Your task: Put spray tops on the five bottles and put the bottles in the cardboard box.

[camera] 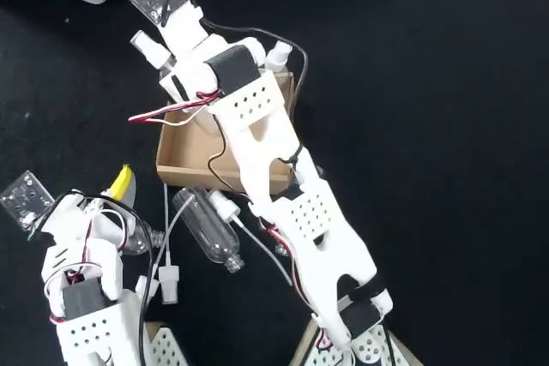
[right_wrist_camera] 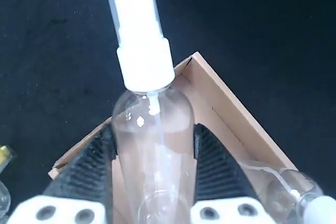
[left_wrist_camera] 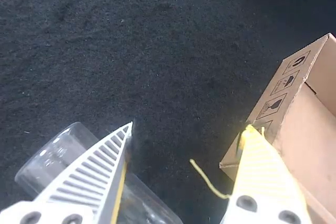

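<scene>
My right gripper (right_wrist_camera: 152, 145) is shut on a clear bottle (right_wrist_camera: 149, 129) with a white spray top (right_wrist_camera: 142, 45), held tilted over the far left corner of the cardboard box (camera: 184, 156). In the high view that bottle's spray top (camera: 147, 47) pokes out past the right gripper (camera: 167, 64). Another capped bottle (right_wrist_camera: 286, 187) lies in the box. My left gripper (left_wrist_camera: 189, 127) is open above the black table, and a clear bottle (left_wrist_camera: 55, 156) lies under its white finger. An uncapped bottle (camera: 208, 229) lies in front of the box.
Three loose spray tops with long tubes lie on the black cloth, two (camera: 169, 285) near the left arm and one (camera: 226, 207) beside the uncapped bottle. The right arm (camera: 292, 203) stretches across the box's near side. The table's right half is bare black cloth.
</scene>
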`<state>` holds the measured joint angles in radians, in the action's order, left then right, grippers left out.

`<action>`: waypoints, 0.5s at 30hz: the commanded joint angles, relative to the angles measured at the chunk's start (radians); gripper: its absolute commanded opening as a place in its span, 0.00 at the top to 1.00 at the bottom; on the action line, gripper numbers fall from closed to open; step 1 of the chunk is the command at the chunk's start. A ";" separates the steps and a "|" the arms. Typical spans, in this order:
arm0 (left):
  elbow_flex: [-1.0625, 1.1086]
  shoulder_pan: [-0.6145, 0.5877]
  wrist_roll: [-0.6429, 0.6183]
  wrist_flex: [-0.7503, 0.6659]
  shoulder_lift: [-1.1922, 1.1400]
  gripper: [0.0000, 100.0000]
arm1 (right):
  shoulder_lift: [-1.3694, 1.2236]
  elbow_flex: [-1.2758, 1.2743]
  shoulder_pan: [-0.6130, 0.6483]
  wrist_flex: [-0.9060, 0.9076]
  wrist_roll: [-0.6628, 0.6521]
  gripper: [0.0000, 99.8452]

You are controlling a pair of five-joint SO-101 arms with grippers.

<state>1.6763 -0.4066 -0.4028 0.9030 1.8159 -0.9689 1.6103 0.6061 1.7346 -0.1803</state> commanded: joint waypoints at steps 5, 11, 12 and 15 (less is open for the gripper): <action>0.024 0.001 0.008 0.003 0.009 0.70 | 0.170 0.054 0.032 0.034 0.066 0.99; 0.024 0.001 0.008 0.005 0.009 0.70 | 0.236 0.053 0.051 0.035 0.100 0.99; 0.024 0.001 0.008 0.005 0.009 0.70 | 0.242 0.048 0.052 0.035 0.100 0.99; 0.024 0.001 0.008 0.005 0.009 0.70 | 0.268 -0.010 0.054 0.035 0.100 0.99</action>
<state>1.6763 -0.4066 -0.4028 0.9045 1.8159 -0.8094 1.6103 0.6398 1.7346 -0.0913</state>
